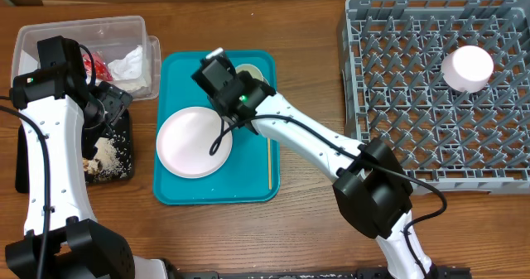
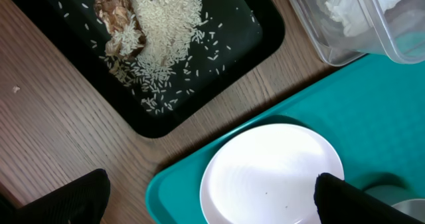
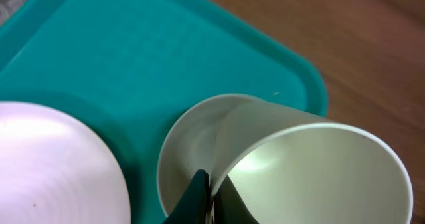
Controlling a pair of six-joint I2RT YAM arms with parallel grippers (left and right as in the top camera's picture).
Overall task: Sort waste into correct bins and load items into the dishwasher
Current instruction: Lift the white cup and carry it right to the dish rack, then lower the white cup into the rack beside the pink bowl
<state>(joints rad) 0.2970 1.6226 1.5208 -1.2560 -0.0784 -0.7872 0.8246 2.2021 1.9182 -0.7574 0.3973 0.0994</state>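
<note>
Overhead: left arm (image 1: 50,146) covers much of the black tray (image 1: 124,134) and the clear tub's (image 1: 151,39) near-left corner. Dish rack (image 1: 414,80) cropped at the right edge.

Right wrist: cup (image 3: 312,171) and plate (image 3: 53,164) cut by frame edges. Right gripper (image 3: 212,199) shows fingertips only, pinched on the cup wall.

Cup (image 3: 312,164) beside plate (image 3: 53,164), over tray (image 3: 166,51)
</note>
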